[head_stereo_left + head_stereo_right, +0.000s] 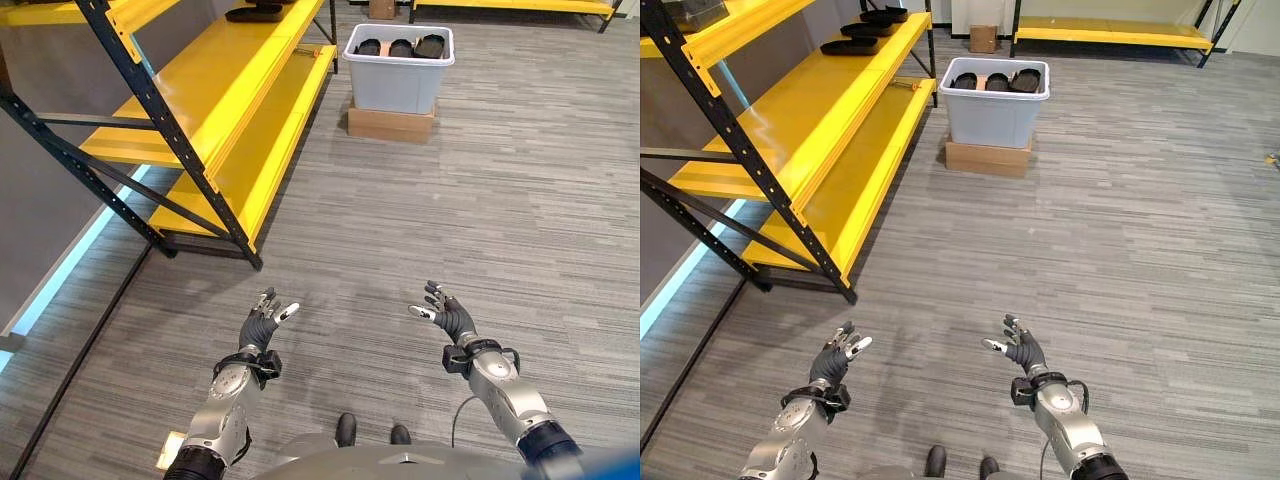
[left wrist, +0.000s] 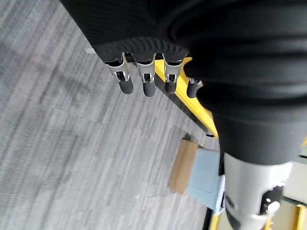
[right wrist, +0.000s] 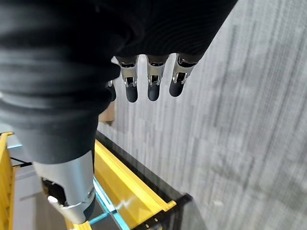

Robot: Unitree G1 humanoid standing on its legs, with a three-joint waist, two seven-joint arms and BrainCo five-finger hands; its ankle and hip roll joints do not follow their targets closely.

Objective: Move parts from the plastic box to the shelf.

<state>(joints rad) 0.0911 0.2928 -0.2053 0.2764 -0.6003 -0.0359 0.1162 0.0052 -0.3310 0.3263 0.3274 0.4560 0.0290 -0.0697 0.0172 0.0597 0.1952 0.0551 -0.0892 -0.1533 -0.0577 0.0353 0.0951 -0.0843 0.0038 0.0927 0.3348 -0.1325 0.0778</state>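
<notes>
- Nearest us, our left hand [image 1: 262, 325] and right hand [image 1: 443, 312] hang side by side low over the floor [image 1: 480, 200], fingers loosely spread, holding nothing.
- Ahead and well apart from both hands sits the plastic box [image 1: 398, 83], raised on a flat cardboard carton [image 1: 390, 123]; dark parts [image 1: 400, 47] lie in a row inside it.
- We judge the box lies slightly to the right of centre, so the right hand is a little nearer, but neither can reach from this spot; a walk forward comes first.
- Along our left runs the yellow shelf [image 1: 240, 90] on a dark frame, its long axis pointing toward the box; a few dark parts already rest on it [image 1: 862, 30] at the far end.
- Grey striped carpet floor, open between us and the box.
- Another yellow rack [image 1: 1110, 32] stands by the far wall.
</notes>
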